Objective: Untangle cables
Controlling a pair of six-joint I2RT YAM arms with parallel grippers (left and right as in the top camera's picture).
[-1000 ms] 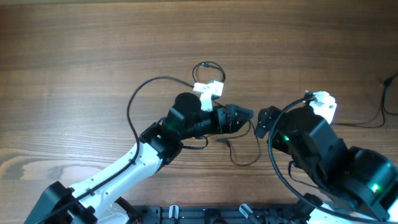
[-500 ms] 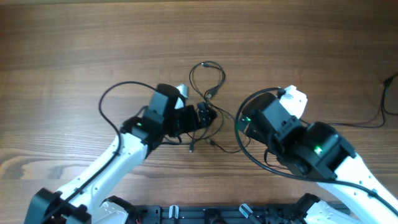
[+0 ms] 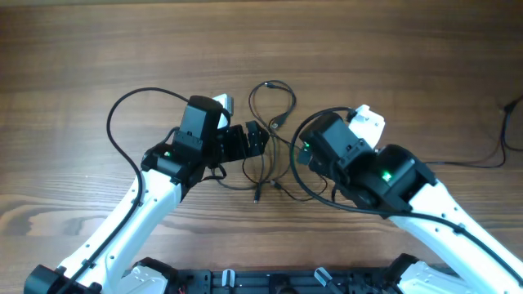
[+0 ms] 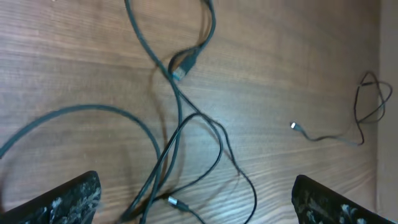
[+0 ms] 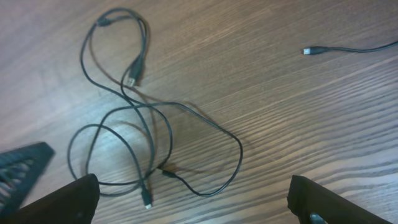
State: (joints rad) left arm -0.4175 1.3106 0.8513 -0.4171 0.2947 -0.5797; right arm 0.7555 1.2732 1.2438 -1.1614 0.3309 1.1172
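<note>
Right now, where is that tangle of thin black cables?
Seen from overhead, the cables lie at the middle of the wooden table, between the left hand and the right hand, both open.

Thin black cables point(image 3: 278, 122) lie flat in loose overlapping loops, crossing near the middle.

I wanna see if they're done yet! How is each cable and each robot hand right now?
cable bunch: loosely tangled, loops crossing, not gripped
lone cable: lying apart from the bunch, untouched
left gripper: open, empty, above the bunch
right gripper: open, empty
</note>
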